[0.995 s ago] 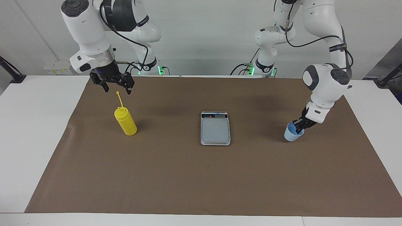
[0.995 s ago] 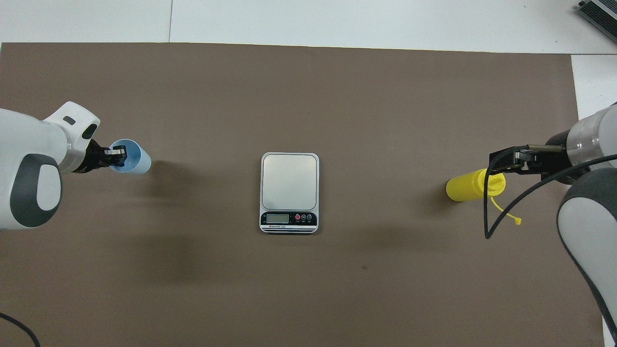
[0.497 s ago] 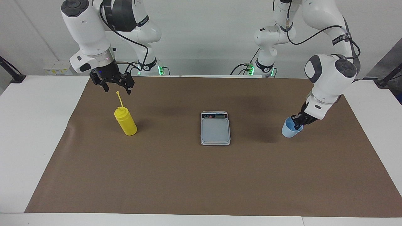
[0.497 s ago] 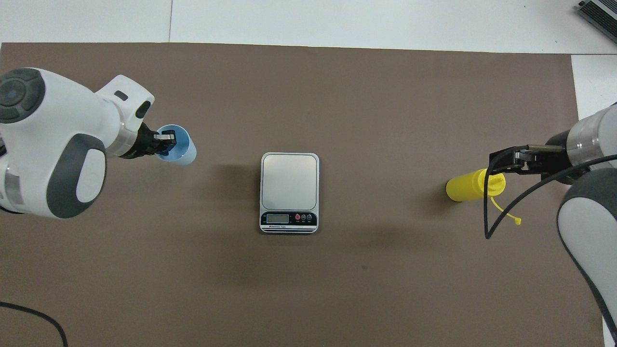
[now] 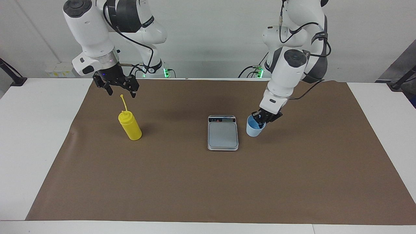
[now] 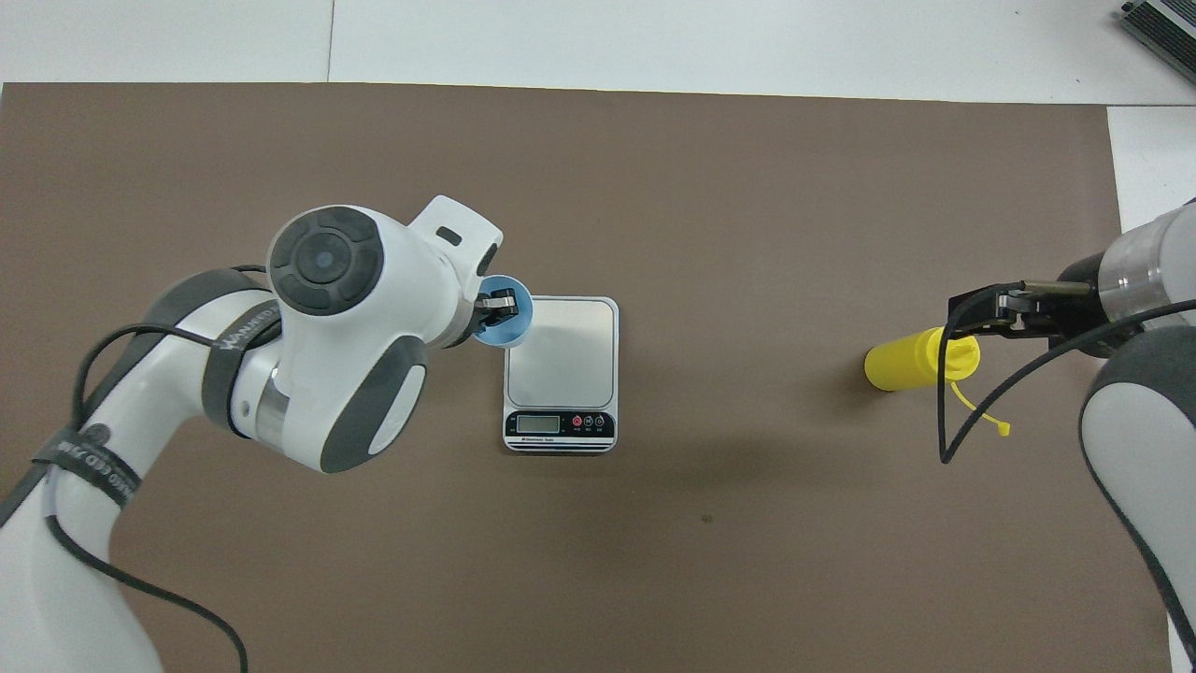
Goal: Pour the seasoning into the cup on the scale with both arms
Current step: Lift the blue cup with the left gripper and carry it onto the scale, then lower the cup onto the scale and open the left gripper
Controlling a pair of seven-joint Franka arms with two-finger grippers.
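Pale blue tapered plastic cup (image 5: 255, 129) hangs by its rim in the left gripper (image 5: 261, 121), whose fingers pinch it, just beside the flat silver-grey scale (image 5: 223, 132), ready to set down. Open brown surface (image 5: 208, 182) surrounds it. The right gripper (image 5: 119, 88) waits, fingers spread, over the yellow squeeze bottle (image 5: 130, 125).

You see the left gripper (image 5: 260, 119) clamping the cup (image 5: 254, 128) (airborne) just beside the scale (image 5: 223, 132).
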